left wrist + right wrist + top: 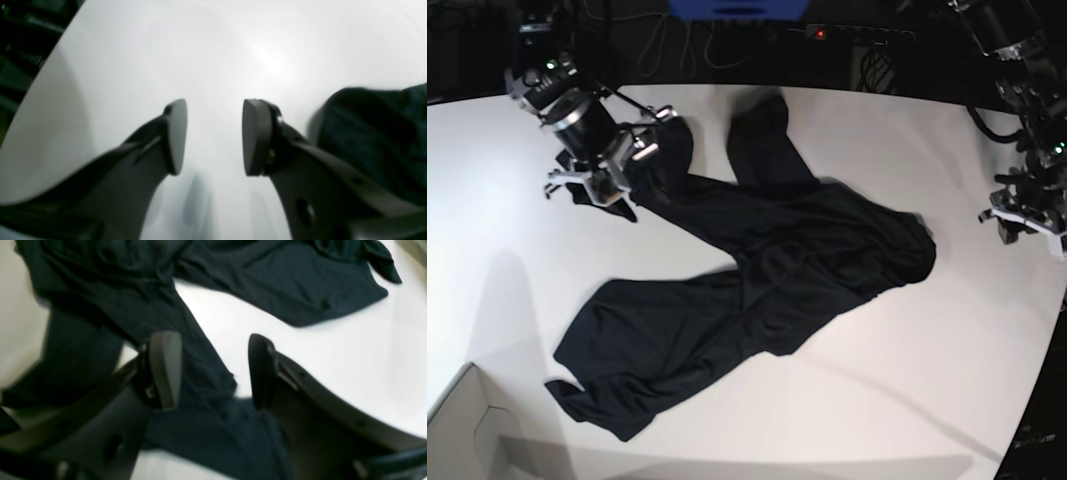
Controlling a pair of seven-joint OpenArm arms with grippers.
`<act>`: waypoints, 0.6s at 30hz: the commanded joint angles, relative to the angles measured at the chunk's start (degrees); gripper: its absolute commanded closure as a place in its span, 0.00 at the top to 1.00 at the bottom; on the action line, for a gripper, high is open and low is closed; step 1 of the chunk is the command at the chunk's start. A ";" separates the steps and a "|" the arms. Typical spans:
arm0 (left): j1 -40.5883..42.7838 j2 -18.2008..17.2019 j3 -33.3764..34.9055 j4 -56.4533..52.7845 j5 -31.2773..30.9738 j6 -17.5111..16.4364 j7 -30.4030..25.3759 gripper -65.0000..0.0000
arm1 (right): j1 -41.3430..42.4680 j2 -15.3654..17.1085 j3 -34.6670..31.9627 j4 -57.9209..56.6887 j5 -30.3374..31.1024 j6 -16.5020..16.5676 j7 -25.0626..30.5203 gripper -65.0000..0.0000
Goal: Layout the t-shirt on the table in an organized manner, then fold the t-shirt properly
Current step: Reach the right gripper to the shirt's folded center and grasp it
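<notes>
The t-shirt (757, 290) is plain black soft cloth with no print visible. It lies crumpled and unfolded across the middle of the white table (847, 400), in heavy creases, with one lobe spread toward the near edge and two narrower strips reaching toward the far edge.

The one container in view is a pale cardboard box (472, 430), of which only a corner shows at the near edge. I cannot tell what it holds.

My right claw (213, 371) is over the far strip of the shirt. In the right wrist view its two pads stand well apart, released. Black cloth passes beneath and between them, and neither pad is pressed onto it. The left pad (165, 368) sits above the strip. The other pad is over the strip's ragged edge, where cloth gives way to bare table. The rest of the shirt spreads away ahead of this claw, a broad panel lying flat beyond a wedge of white tabletop. That view is blurred, so fine detail of the cloth cannot be read.

My left claw (213, 136) is over bare table near the table's curved edge, well apart from the shirt's main mass. Its pads are apart with nothing between them. In the left wrist view a dark fold of the shirt lies off to that claw's right, not touching it.
</notes>
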 commanded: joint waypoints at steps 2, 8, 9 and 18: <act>1.14 -0.89 -0.46 2.83 -1.28 -0.15 -1.08 0.41 | 2.11 -0.30 -3.83 0.66 1.01 0.07 1.53 0.50; 5.89 -0.36 -0.19 8.02 -3.57 -0.15 -0.99 0.41 | 8.17 -0.12 -15.00 -4.87 0.93 0.07 1.53 0.50; 6.51 -0.36 -0.19 8.55 -3.57 -0.15 -0.99 0.41 | 9.84 -0.12 -16.49 -6.72 0.93 0.07 1.53 0.50; 12.57 -0.89 -1.16 9.07 -3.04 -0.15 -1.34 0.41 | 22.59 -0.48 -26.16 -22.19 0.93 0.07 1.62 0.50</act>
